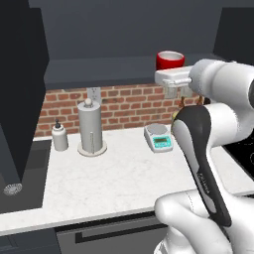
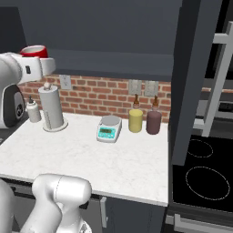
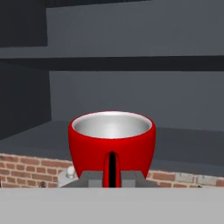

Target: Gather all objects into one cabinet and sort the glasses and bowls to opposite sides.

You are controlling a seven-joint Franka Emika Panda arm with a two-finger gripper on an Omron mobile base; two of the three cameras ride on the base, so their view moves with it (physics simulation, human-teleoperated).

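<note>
A glossy red cup (image 3: pixel 112 142), one of the glasses, has a pale inside and stands upright in my gripper (image 3: pixel 112 177), which is shut on its handle. From the left base view the red cup (image 1: pixel 170 60) sits above the white hand, level with the front edge of the dark cabinet shelf (image 1: pixel 99 69). In the right base view the red cup (image 2: pixel 34 51) is at the far left, in front of the cabinet (image 2: pixel 113 59). Beyond the cup lies the bare dark shelf (image 3: pixel 188 140). The bowls are out of view.
On the white counter stand a paper-towel roll (image 1: pixel 92 126), a soap bottle (image 1: pixel 59 136) and a small scale (image 1: pixel 158 136). A yellow jar (image 2: pixel 135 119) and a maroon jar (image 2: pixel 154 120) stand by the brick wall. An open cabinet door (image 2: pixel 191 77) hangs beside the stove (image 2: pixel 202 177).
</note>
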